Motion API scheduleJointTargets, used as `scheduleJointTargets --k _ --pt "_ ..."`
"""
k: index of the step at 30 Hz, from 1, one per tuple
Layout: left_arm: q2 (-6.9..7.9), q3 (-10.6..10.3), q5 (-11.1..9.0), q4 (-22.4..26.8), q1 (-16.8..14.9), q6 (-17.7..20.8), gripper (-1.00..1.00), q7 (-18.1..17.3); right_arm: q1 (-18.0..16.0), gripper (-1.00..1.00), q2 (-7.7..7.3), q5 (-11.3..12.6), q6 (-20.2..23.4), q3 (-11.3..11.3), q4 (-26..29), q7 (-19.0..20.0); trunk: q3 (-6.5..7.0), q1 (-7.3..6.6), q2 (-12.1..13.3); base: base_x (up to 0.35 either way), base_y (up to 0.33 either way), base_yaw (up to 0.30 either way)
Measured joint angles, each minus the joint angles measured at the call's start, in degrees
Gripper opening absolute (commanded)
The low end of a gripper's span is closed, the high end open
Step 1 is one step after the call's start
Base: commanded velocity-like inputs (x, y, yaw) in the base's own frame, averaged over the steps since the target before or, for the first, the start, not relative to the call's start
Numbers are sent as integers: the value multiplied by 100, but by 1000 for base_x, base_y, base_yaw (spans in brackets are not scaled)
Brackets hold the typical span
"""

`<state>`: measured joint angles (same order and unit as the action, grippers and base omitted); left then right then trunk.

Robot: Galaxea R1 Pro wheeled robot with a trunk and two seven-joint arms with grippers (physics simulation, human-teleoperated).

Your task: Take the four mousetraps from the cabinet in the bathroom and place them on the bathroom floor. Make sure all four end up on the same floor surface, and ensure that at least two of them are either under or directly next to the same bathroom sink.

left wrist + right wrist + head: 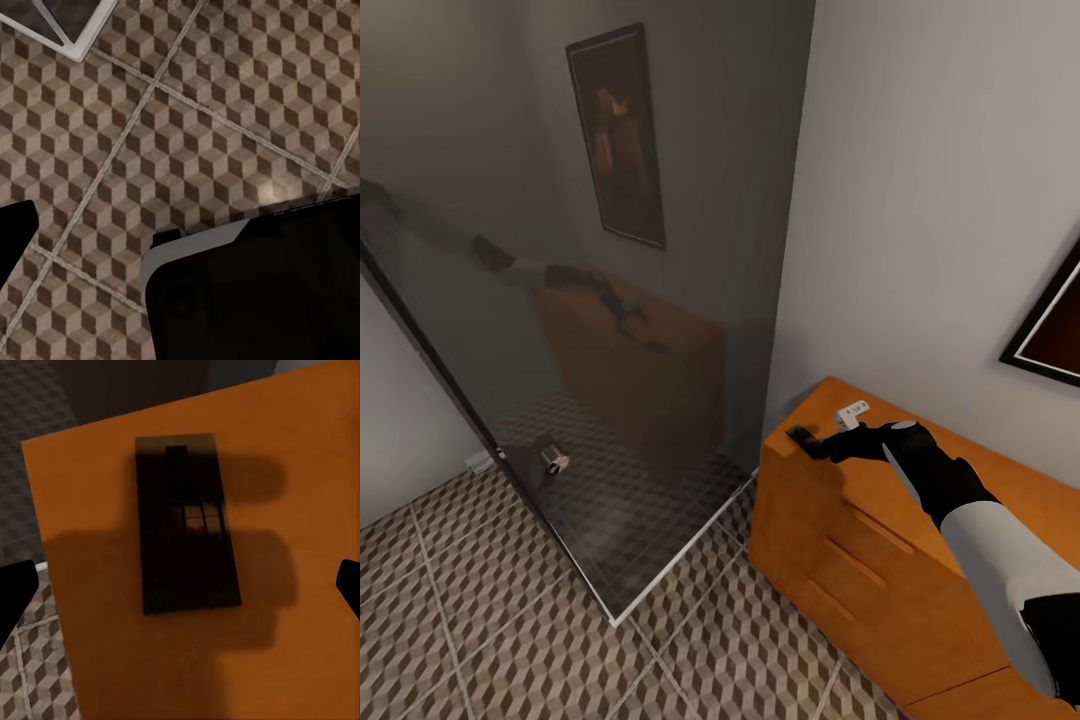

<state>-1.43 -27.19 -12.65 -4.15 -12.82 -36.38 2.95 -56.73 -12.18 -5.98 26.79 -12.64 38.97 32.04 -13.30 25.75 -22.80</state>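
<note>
Far left in the head view, the bathroom floor (510,620) with its cube tiles runs under a dark glass panel (610,300), which reflects the room. That panel hems in the cabinet's end, so you have little room to swing on that side.

Your left gripper (15,240) hangs over bare tile in the left wrist view, with one dark fingertip at the picture's edge and the arm body blocking the rest. I cannot tell how wide it stands. Nothing seen in it. Probably parked low to stay out of the way.

Next, the cabinet (880,560), orange-brown, drawer fronts facing you. On its top, near the corner by the glass, lies a mousetrap (801,437), flat and dark in the arm's shadow; the right wrist view shows its reddish spot (196,529) and wire.

Your right gripper (822,445) hovers right above that trap. Fingers are spread wide, one tip at each side of the right wrist view, trap centred between them, not touching and gripping nothing. Likely lined up for a straight-down pinch across the board's short side.

Other traps: not seen here.
</note>
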Motion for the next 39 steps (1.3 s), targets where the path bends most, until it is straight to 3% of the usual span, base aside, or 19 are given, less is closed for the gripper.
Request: scheduleJointTargets --k 39 --pt "0 0 -1 0 0 -2 100 0 0 100 1 7 1 -10 -14 -3 -72 0 0 1 -1 0"
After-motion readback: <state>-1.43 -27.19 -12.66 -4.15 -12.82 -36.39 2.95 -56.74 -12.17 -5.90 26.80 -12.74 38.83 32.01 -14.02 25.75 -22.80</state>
